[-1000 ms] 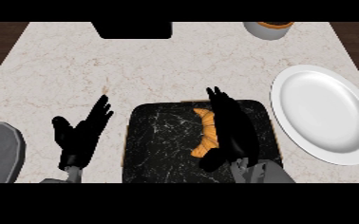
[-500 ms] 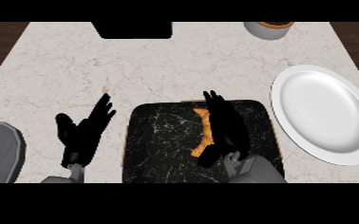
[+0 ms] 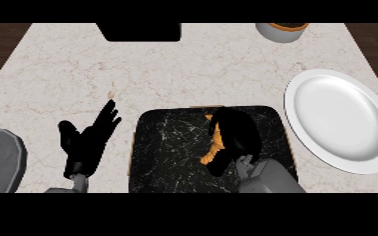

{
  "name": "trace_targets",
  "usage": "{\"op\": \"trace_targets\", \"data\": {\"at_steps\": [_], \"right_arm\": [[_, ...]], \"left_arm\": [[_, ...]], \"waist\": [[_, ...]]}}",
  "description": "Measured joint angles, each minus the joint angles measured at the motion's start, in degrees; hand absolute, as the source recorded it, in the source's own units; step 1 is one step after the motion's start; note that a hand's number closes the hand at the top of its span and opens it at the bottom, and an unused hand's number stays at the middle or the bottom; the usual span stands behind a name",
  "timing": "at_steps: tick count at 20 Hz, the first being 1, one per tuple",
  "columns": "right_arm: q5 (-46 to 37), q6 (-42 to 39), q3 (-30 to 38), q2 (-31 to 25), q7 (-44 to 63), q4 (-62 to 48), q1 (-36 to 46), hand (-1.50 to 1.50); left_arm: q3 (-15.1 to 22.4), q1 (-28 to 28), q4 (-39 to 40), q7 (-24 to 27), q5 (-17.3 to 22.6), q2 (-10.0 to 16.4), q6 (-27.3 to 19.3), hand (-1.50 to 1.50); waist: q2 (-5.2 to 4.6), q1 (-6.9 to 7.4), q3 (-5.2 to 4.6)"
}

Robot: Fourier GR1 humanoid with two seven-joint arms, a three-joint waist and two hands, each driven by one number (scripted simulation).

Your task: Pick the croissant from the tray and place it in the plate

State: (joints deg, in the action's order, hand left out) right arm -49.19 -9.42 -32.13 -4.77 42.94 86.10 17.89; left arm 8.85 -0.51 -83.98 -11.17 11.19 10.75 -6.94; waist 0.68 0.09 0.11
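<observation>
A black marble tray (image 3: 170,150) lies at the counter's near edge in the head view. Near its middle rests an orange croissant (image 3: 215,147), mostly hidden. My right hand (image 3: 235,132) covers it from above with fingers curled round it and the thumb at its near end. To the right, a white plate (image 3: 339,117) sits bare on the counter. My left hand (image 3: 88,141) stays open, fingers up, just left of the tray.
A dark box (image 3: 139,31) stands at the counter's far edge. A grey bowl with an orange rim (image 3: 282,30) sits at the far right. A grey rounded object (image 3: 9,160) shows at the left edge.
The right hand's fingers, straight beside the croissant earlier, have curled down over it. The left hand has hardly moved.
</observation>
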Motion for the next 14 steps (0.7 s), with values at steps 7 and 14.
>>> {"op": "trace_targets", "data": {"at_steps": [7,14], "right_arm": [[-9.2,3.7,-9.3,0.8,5.2,9.7,-11.3,1.50],[-23.6,15.8,-20.2,0.6,8.2,17.0,-17.2,1.50]], "left_arm": [[-1.8,-0.2,0.5,0.1,0.4,0.3,1.3,0.00],[-1.7,-0.6,-0.4,-1.1,-0.2,-0.2,0.6,0.00]], "waist": [[0.21,-0.62,-0.03],[0.10,-0.99,0.10]]}}
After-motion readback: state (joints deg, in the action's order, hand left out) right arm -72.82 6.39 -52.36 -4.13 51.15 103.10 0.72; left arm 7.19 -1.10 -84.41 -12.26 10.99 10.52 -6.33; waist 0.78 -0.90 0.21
